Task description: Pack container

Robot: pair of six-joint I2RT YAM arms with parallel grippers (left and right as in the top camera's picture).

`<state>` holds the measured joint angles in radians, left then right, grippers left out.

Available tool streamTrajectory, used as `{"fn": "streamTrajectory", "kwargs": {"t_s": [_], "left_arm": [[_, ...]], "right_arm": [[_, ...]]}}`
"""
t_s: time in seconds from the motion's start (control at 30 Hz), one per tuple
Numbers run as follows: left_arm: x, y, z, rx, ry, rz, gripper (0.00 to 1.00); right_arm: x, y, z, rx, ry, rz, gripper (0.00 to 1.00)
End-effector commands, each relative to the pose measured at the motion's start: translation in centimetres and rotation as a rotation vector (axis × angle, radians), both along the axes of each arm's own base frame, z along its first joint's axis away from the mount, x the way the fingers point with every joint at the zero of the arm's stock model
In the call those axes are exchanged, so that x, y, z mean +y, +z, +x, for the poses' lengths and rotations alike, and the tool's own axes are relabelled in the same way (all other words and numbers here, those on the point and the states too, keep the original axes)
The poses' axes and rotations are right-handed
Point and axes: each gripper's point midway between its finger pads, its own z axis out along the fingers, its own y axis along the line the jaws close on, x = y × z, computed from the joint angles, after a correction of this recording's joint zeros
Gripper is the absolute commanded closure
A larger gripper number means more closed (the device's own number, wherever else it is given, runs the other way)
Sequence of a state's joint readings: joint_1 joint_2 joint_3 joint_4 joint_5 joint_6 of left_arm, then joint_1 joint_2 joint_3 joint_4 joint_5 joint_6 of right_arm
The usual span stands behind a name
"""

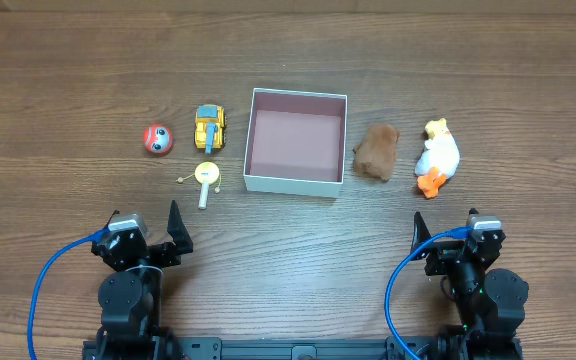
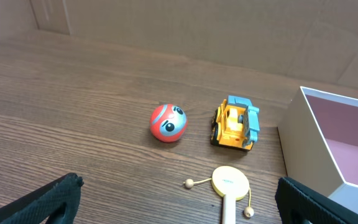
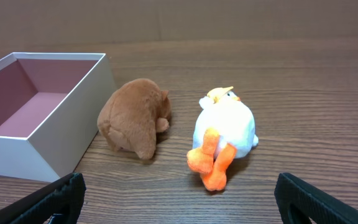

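The container (image 1: 252, 139), a white-walled square box with a pink inside, sits at the table's middle with nothing in it; it also shows in the left wrist view (image 2: 303, 134) and the right wrist view (image 3: 67, 112). Left of it lie a red ball with a face (image 1: 157, 139) (image 2: 168, 123), a yellow and blue toy truck (image 1: 209, 128) (image 2: 235, 123) and a yellow rattle drum (image 1: 206, 178) (image 2: 230, 185). Right of it lie a brown plush (image 1: 377, 151) (image 3: 134, 118) and a white duck plush (image 1: 436, 156) (image 3: 224, 134). My left gripper (image 1: 149, 238) (image 2: 179, 202) and right gripper (image 1: 445, 239) (image 3: 179, 199) are open and empty near the front edge.
Blue cables loop beside each arm base (image 1: 43, 290) (image 1: 393, 295). A brown cardboard wall (image 2: 197, 25) stands behind the table.
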<state>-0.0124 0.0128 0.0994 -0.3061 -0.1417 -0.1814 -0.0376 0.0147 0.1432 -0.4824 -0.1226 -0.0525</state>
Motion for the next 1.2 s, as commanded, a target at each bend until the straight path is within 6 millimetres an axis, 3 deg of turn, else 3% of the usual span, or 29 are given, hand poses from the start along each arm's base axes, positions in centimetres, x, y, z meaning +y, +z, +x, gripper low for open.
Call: {"fn": "streamTrajectory", "kwargs": {"t_s": [0.0,0.47,0.53,0.67,0.73,0.9,1.17], "left_arm": [[-0.1,0.0,0.0,-0.008,-0.007,-0.013,0.0],[-0.4,0.0,0.1,-0.008,-0.022,-0.017,0.0],[-0.7,-0.1,0.1,-0.008,-0.037,-0.02,0.0],[-1.9,0.0,0.2,-0.01,-0.102,-0.068,0.0],[-2.2,0.0,0.2,-0.013,-0.112,-0.098,0.0],[-4.4,1.9,-0.1,-0.047,-0.235,-0.14,0.0],[-3.3,4.4,0.0,0.109,-0.167,-0.127,0.0]], "right_arm": [[0.0,0.0,0.0,-0.006,-0.003,-0.003,0.0],[0.0,0.0,0.0,-0.007,-0.001,-0.002,0.0],[1.0,0.2,-0.1,-0.013,0.053,0.015,0.0],[5.7,1.8,-1.2,-0.062,0.325,0.116,0.0],[6.8,2.6,-1.6,-0.075,0.389,0.171,0.0],[6.2,3.5,-1.3,-0.061,0.317,0.288,0.0],[5.0,6.8,-1.0,0.093,0.206,0.332,0.0]]}}
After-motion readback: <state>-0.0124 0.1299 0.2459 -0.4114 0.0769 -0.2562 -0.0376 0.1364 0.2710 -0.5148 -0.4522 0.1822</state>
